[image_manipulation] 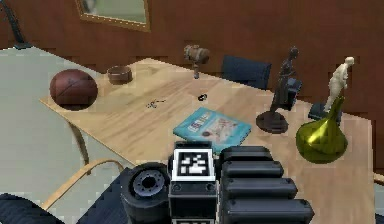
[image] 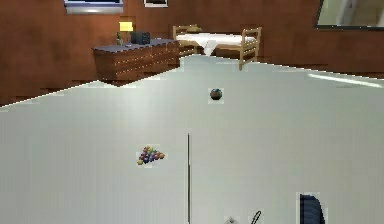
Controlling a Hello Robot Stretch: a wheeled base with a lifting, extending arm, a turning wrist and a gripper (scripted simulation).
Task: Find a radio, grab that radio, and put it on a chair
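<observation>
Possible radio: dark box [image: 140, 38] on the dresser [image: 135, 60] ahead, well apart from the claw [image_manipulation: 148, 192]. Claw contents cannot be told.

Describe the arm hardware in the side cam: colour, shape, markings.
The arm is a dark, near-black bar of stacked ribbed segments. At its end sits a white square tag with black marks. Left of it is the gripper's dark body, rounded with a ring-shaped face. I can't make out its fingers.

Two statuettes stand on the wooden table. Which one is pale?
The right-hand statuette, just beyond the gold vase: it is cream-white, while the statuette left of it is dark brown.
</observation>
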